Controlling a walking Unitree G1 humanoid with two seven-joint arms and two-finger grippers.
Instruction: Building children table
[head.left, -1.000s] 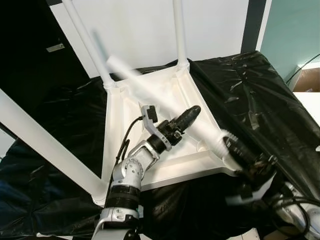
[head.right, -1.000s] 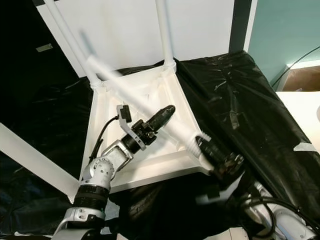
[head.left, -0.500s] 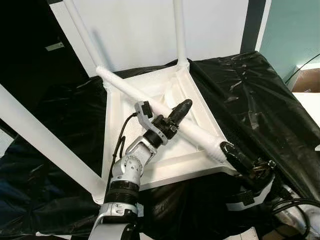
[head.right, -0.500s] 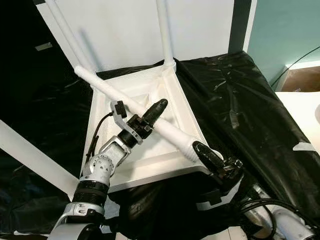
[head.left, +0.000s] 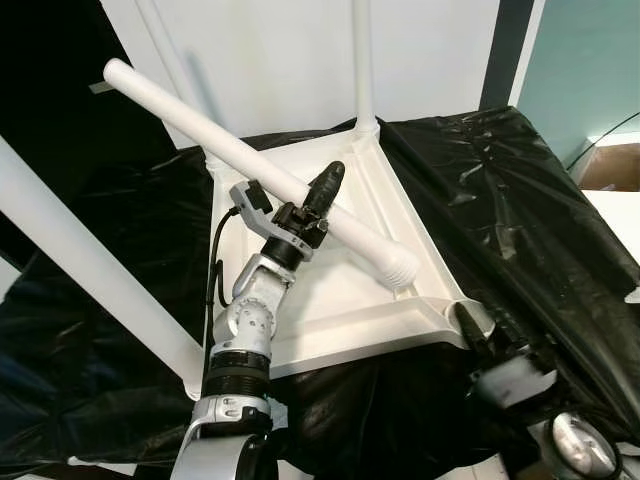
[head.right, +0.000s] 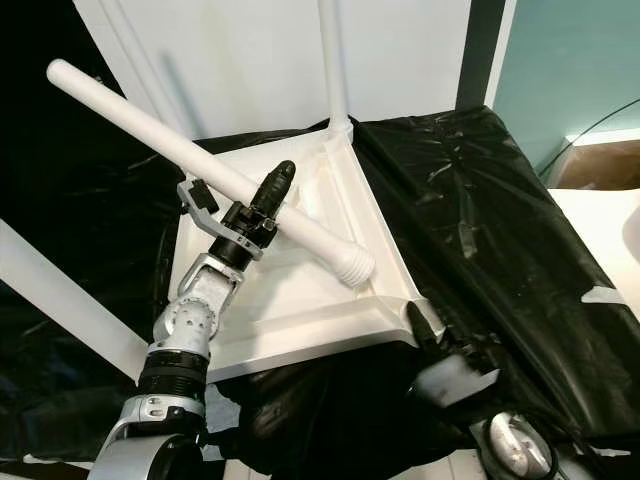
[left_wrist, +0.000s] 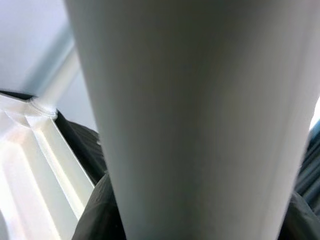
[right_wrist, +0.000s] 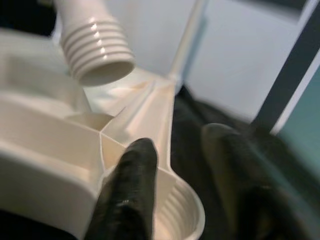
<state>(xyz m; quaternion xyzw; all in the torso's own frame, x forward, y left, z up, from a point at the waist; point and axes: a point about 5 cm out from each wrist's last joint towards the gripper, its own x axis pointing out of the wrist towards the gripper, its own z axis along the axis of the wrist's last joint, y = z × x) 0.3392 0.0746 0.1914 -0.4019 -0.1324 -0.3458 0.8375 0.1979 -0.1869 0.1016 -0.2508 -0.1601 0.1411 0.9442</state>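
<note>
white plastic all round: my left claw (head.left: 318, 196) is clamped on the loose leg (head.left: 250, 160) near its middle, holding it in the air above the upturned tabletop (head.left: 330, 300) that lies on the black-sheeted surface (head.left: 520, 230), the leg's long axis running from 10 o'clock down to 4 o'clock. its threaded end (right_wrist: 95, 47) hangs just up and inboard of the empty corner socket (right_wrist: 177, 215) at the tabletop's 5 o'clock corner. my right claw (right_wrist: 185, 170) sits spread and empty beside that socket, so i judge the left arm must swing the thread down into it.
</note>
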